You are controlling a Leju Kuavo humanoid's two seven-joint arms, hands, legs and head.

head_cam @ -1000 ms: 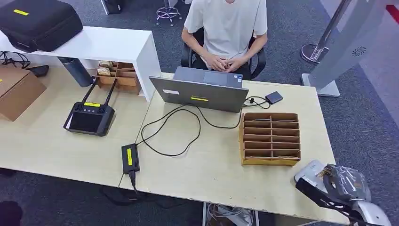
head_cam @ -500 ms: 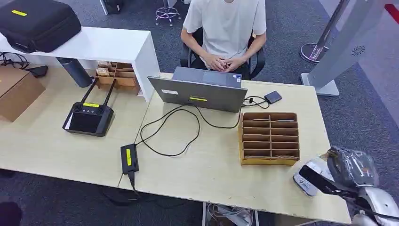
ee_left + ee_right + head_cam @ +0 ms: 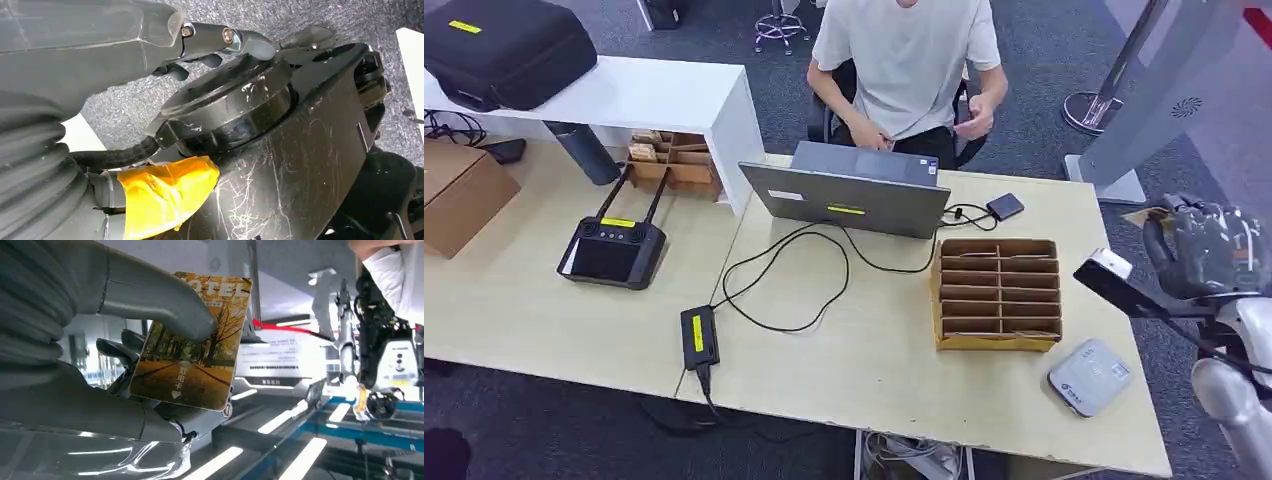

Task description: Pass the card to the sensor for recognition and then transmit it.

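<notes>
Right hand up off the worktop, card gripped.
My wrist view shows thumb and fingers clamping the hotel card; from the head view I barely see it. Sensor lies below the fingers, cardboard organizer beside them, person beyond. Left hand: cannot tell.

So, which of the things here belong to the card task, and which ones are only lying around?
Belong to the task:
- card, held by the right hand
- sensor, the grey pad at the table's near right corner
- person seated behind the laptop, likely the receiver

Just lying about:
- laptop
- cardboard organiser
- controller
- power adapter
- black case
</notes>
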